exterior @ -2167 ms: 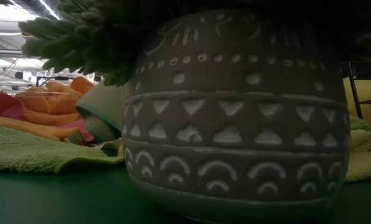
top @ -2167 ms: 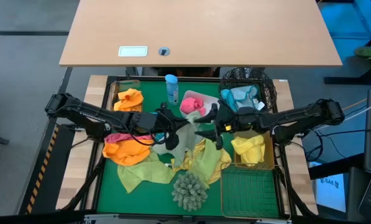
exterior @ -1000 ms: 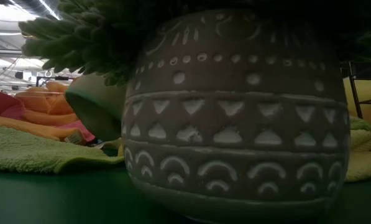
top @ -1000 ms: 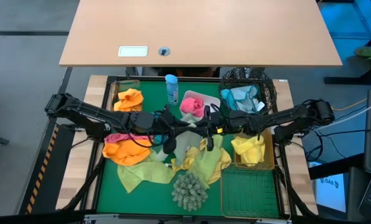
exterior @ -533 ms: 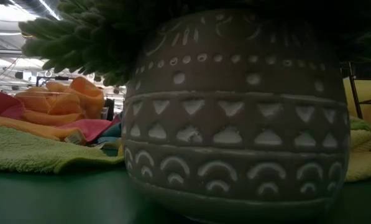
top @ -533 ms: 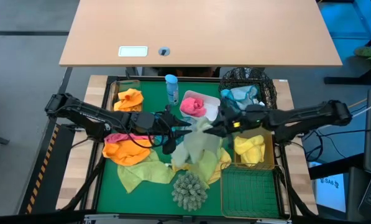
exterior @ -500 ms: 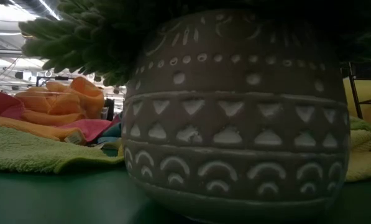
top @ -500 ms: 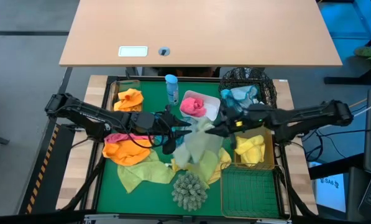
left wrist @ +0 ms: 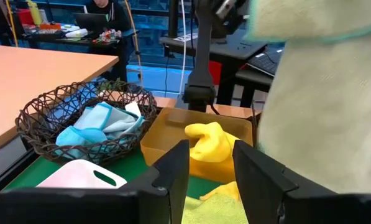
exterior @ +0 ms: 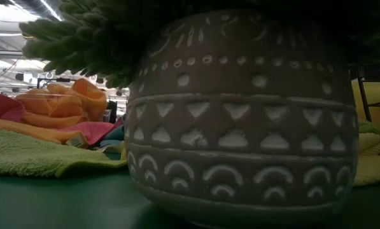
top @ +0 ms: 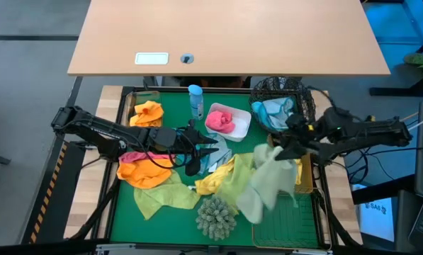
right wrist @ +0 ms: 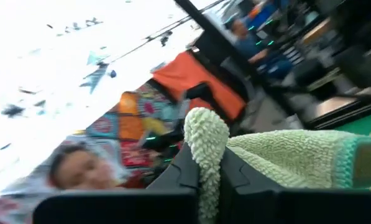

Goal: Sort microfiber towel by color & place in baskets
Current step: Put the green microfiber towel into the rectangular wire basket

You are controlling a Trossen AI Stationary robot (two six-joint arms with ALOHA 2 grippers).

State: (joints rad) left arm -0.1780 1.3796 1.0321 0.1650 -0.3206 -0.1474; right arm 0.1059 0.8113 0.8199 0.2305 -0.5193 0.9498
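Note:
My right gripper [top: 278, 147] is shut on a pale green microfiber towel [top: 264, 184], raised at the table's right side beside the gold basket [top: 307, 168] that holds a yellow towel. The towel fills the right of the left wrist view [left wrist: 322, 112]. My left gripper [top: 202, 147] stands open over the middle of the towel pile, with nothing between its fingers [left wrist: 173, 177]. Orange [top: 144, 172], pink [top: 132, 156], yellow [top: 212, 182] and yellow-green [top: 161, 200] towels lie heaped on the green mat. My right gripper pinches a rolled edge at the towel's upper end [right wrist: 205, 134] between its two fingers, coming about level from the table's right side. The rest of the towel hangs slack below the fingers; whether its lower end [top: 250, 209] touches anything, I cannot tell.
A black wire basket [top: 307, 99] holds blue towels, a white tub [top: 245, 126] a pink one, a clear tub [top: 137, 99] an orange one. A second gold basket [top: 285, 219] is at the near right. A blue bottle [top: 195, 101] and a potted shaggy plant [top: 216, 216] also stand on the mat.
My right gripper has gone up and toward the table's right edge, rolling as it went, and has carried the pale green towel off the middle of the pile. The towel, which hung low between the two grippers, now hangs from the right gripper alone.

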